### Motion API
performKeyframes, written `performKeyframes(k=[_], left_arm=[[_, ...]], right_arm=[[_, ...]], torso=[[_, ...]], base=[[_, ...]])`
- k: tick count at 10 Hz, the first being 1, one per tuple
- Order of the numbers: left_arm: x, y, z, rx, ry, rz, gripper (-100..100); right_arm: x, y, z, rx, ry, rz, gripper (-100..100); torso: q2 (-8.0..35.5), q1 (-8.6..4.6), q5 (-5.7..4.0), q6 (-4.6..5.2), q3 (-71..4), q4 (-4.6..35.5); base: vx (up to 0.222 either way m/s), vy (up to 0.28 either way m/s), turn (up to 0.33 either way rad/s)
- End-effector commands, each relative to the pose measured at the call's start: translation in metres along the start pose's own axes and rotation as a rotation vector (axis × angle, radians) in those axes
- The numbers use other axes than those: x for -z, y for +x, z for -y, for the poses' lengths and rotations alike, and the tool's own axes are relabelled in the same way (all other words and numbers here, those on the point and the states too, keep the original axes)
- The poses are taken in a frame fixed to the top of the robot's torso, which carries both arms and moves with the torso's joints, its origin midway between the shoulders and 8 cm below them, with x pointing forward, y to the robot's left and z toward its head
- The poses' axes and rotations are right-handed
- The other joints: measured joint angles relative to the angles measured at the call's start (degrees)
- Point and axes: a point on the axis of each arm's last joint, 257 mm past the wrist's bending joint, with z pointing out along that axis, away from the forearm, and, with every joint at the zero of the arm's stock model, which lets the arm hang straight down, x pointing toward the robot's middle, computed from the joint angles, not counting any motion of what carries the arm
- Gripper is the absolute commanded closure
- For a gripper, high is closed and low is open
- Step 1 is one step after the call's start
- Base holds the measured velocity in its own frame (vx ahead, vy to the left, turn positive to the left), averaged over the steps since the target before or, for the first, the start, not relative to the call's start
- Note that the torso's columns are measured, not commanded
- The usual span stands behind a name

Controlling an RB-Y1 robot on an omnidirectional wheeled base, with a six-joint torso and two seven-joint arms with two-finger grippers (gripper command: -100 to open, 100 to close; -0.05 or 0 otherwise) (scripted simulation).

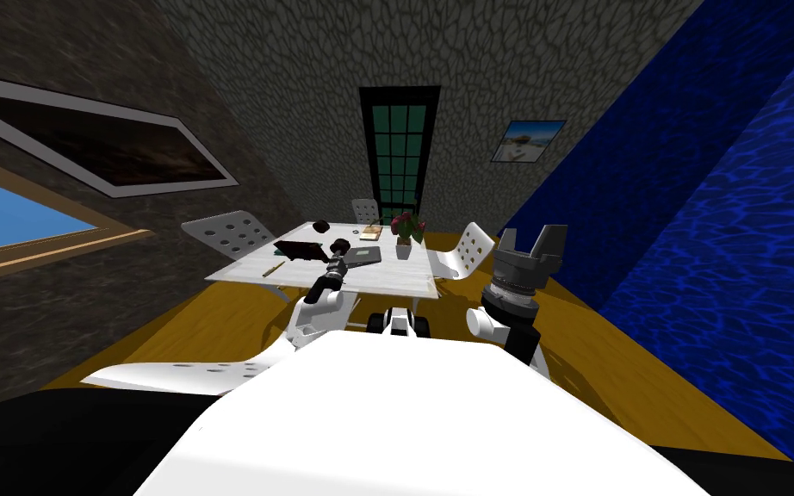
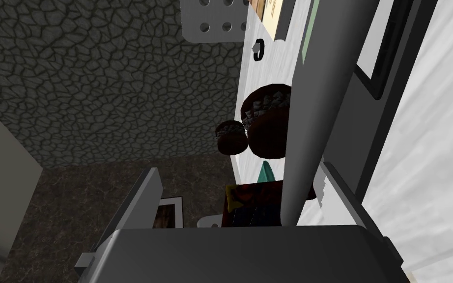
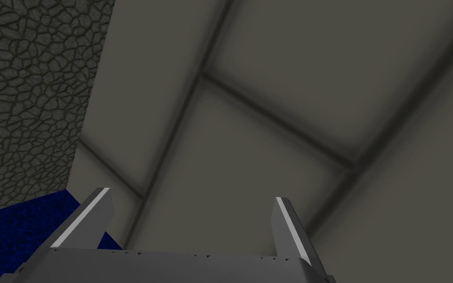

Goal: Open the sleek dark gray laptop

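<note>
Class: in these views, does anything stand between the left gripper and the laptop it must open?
Nothing visible does. The laptop has its lid between the open fingers of the left gripper; two dark brown round things lie beyond, on the table.

A grey cobbled wall (image 1: 300,103) is filling the upper middle; a blue wall (image 1: 714,215) is running down the right; a white table (image 1: 387,277) is standing at centre on a yellow-brown floor (image 1: 206,323), white perforated chairs (image 1: 227,231) surrounding it.

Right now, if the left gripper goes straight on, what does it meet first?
Likely the laptop: its grey edge stands between the open fingers of the left gripper, nearer one finger. Two dark brown round things lie farther on; depth unclear.
</note>
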Motion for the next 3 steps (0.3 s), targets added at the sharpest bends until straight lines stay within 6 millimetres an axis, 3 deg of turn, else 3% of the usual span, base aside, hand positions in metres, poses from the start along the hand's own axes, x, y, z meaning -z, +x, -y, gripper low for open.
performKeyframes(k=[1, 3], left_arm=[[0.0000, -0.0001, -0.0006, 0.000, -0.001, 0.000, 0], [-0.0002, 0.0008, 0.0014, 0.000, 0.003, -0.002, 0]], right_arm=[[0.0000, 0.0000, 0.0000, 0.000, 0.000, 0.000, 0], [0.0000, 0.0000, 0.0000, 0.000, 0.000, 0.000, 0]], torso=[[0.0, -0.02, -0.01, -0.01, 0.0, 0.0], [-0.1, 0.04, 0.04, -0.04, 0.0, -0.1]], base=[[0.005, 0.001, -0.009], [0.000, 0.000, 0.000]])
